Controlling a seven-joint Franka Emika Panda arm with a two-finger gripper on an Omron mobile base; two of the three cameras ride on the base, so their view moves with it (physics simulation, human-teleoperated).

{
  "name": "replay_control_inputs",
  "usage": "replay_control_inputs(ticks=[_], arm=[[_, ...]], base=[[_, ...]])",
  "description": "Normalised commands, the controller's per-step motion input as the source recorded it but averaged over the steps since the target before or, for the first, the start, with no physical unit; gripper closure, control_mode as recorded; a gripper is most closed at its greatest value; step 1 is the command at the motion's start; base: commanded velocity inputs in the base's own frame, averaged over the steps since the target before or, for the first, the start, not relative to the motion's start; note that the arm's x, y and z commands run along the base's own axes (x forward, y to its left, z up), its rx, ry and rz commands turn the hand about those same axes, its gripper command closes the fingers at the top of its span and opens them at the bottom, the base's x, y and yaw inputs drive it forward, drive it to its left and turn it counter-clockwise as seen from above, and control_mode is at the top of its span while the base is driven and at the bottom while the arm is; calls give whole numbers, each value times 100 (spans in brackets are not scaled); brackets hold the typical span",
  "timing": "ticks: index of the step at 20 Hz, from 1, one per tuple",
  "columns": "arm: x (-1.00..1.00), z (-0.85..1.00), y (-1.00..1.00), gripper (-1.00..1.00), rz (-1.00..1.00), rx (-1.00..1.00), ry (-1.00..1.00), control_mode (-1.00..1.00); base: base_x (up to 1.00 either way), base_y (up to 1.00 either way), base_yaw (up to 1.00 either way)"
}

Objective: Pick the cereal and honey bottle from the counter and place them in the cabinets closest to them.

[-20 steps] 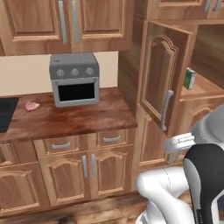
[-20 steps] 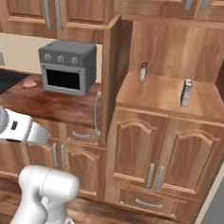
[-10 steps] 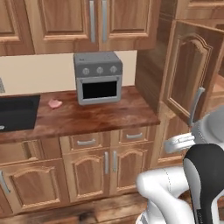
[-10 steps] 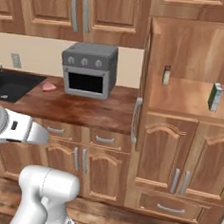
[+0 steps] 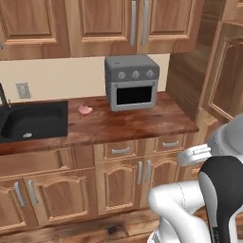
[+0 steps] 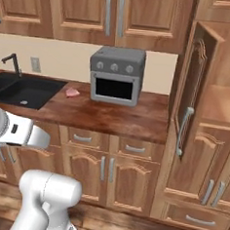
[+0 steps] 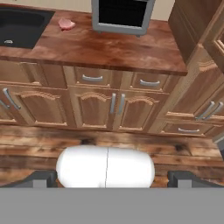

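The cereal and the honey bottle are out of view. The brown wood-grain cabinets stand at the right: an open door (image 6: 194, 89) with a long grey bar handle (image 6: 183, 129) swings out in front of a plain wooden shelf (image 6: 226, 102), and the same door (image 5: 231, 78) sits at the right edge of the left base view. My gripper (image 7: 112, 178) points down at the lower cabinet fronts and the wooden floor. Its two dark fingertips (image 7: 41, 177) stand far apart, open, with nothing between them.
A grey toaster oven (image 5: 132, 81) (image 6: 116, 75) stands at the back of the wooden counter (image 5: 142, 124). A small pink lump (image 5: 85, 110) (image 6: 72, 92) lies left of it, beside the black sink (image 5: 33, 121) (image 6: 21, 87) with a dark faucet (image 6: 11, 62). Drawers and doors (image 7: 116, 103) line the counter's front.
The base has driven to the left, so the whole scene has slid right: the open cabinet is now at the right edge and the sink has come into view. The gripper stays open.
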Motion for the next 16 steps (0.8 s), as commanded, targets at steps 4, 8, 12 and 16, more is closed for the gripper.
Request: replay_control_inputs(ticks=[4, 8, 12, 16], arm=[[0, 0, 0, -100, 0, 0, 0, 100], [0, 0, 0, -100, 0, 0, 0, 100], [0, 0, 0, -100, 0, 0, 0, 100], [0, 0, 0, -100, 0, 0, 0, 100]], base=[[-21, 60, 1], [-21, 58, 2], [-20, 56, 1], [-17, 62, 0]])
